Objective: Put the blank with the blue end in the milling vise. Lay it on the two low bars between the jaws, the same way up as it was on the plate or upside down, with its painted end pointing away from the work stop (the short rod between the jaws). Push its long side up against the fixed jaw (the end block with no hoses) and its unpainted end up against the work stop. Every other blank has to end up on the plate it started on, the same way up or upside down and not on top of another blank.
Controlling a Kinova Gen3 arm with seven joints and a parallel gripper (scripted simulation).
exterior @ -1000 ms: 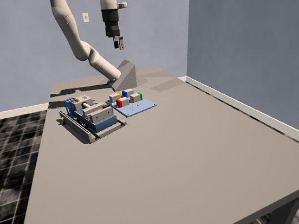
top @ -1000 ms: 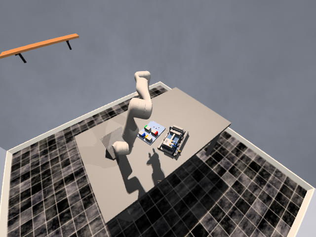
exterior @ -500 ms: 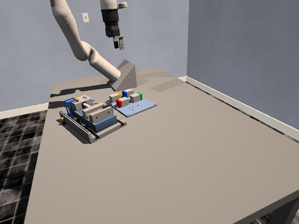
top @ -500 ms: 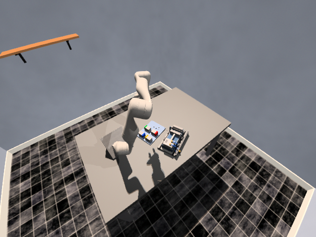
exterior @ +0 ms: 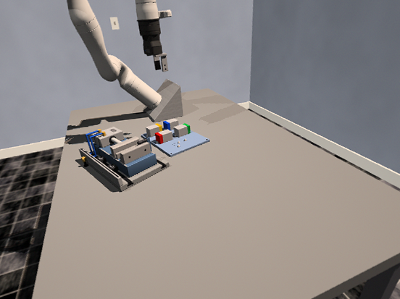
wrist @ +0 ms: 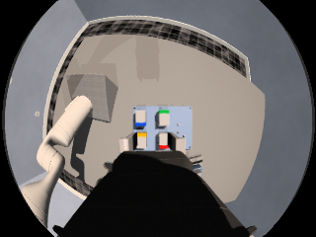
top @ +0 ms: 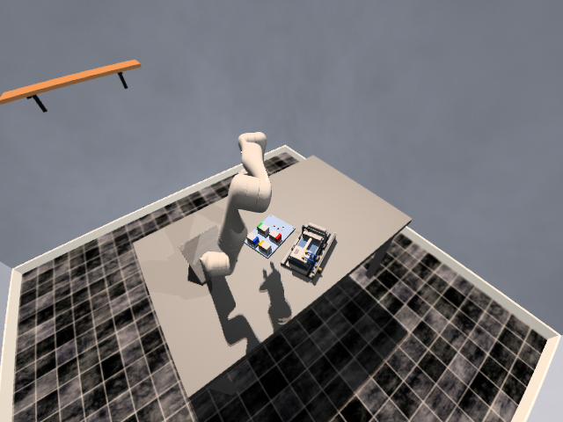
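Observation:
The blue-ended blank (top: 251,237) (exterior: 173,123) (wrist: 140,117) lies on the light blue plate (top: 285,226) (exterior: 195,143) (wrist: 186,116), beside the green-ended blank. My gripper (exterior: 161,63) (wrist: 152,138) is open and empty, high above the table; in the wrist view its fingers frame the yellow-ended and red-ended blanks far below. The milling vise stands beside the plate, with its fixed jaw (top: 317,228) (exterior: 135,154) at one end and the hosed jaw block (top: 298,254) (exterior: 110,137) at the other. No blank shows between the jaws. The work stop is too small to make out.
The green-ended blank (top: 263,229) (exterior: 180,130) (wrist: 164,119), red-ended blank (top: 274,235) (exterior: 166,135) (wrist: 163,139) and yellow-ended blank (top: 265,247) (exterior: 152,131) (wrist: 141,141) also lie on the plate. Small pegs stand on its other part. Blue hoses (exterior: 89,144) rise beside the vise.

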